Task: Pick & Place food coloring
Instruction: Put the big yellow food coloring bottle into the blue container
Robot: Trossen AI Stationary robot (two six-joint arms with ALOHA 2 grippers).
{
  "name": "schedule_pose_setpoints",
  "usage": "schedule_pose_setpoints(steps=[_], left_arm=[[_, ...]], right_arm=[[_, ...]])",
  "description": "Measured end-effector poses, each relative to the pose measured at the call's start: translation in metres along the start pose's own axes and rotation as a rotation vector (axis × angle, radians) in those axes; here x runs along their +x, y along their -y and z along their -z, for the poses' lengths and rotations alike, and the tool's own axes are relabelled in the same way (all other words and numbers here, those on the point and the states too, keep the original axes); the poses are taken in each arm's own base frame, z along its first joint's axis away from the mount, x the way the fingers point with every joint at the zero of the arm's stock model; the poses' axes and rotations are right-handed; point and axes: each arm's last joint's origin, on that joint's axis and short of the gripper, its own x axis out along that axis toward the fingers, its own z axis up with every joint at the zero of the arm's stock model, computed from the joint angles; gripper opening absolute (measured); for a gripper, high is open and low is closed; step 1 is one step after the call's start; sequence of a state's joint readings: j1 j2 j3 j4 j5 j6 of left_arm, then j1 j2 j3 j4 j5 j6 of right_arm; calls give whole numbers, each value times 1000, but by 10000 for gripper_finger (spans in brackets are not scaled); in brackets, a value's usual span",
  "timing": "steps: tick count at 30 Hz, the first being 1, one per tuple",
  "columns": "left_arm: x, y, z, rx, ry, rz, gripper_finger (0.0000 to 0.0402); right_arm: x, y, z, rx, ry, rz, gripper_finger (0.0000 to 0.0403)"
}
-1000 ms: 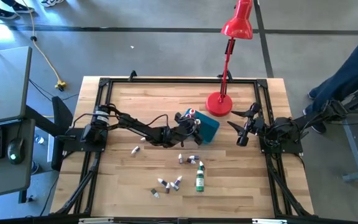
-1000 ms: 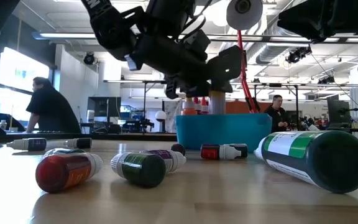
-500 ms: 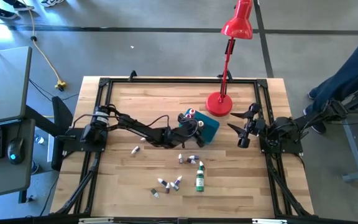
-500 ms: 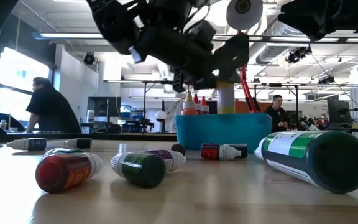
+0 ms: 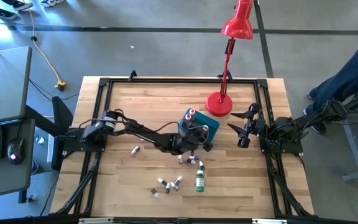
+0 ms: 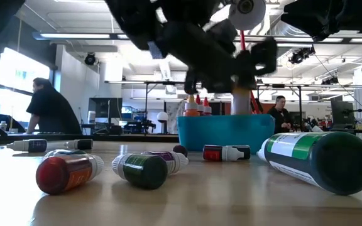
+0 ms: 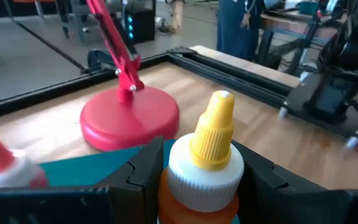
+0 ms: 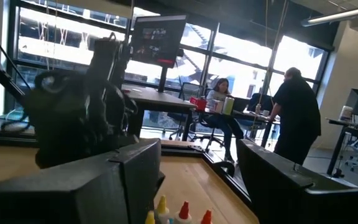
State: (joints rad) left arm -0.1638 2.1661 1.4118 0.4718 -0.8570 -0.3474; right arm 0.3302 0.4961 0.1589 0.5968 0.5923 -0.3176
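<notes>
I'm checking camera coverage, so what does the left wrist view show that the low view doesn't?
Only the left wrist view shows the yellow cap of the orange bottle gripped in the left gripper, plus the lamp's round base. Only the low view shows loose bottles lying on the table, like the red bottle. Both show the teal tub.

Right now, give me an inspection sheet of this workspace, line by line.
Surface: wooden table inside a black frame.
Job's things: orange bottle with yellow cap held over teal tub; more bottles standing in the tub; green bottle and small ones lying loose on the wood.
Clutter: red lamp behind the tub.
Grippers: left gripper shut on the orange bottle; right gripper open, waiting at the right edge.
Cables: yellow cord on the floor.
Surroundings: desk with keyboard at left; people in the room beyond.
</notes>
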Motion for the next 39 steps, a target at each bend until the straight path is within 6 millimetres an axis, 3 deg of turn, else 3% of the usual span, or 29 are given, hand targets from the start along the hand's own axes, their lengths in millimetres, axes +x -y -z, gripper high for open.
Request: schedule_pose_setpoints(steps=[3, 8, 19, 30, 39], left_arm=[[7, 2, 12, 21, 0, -52, 138], [12, 1, 12, 12, 16, -82, 138], [29, -9, 6, 11, -49, 74, 139], [29, -9, 8, 42, -55, 75, 190], [20, -3, 5, 6, -47, 97, 194]], right_arm=[[0, 0, 0, 3, 3, 1, 207], [0, 0, 0, 1, -1, -1, 206], [0, 0, 0, 1, -1, -2, 206], [0, 0, 0, 1, -1, -3, 206], [0, 0, 1, -4, -9, -5, 206]])
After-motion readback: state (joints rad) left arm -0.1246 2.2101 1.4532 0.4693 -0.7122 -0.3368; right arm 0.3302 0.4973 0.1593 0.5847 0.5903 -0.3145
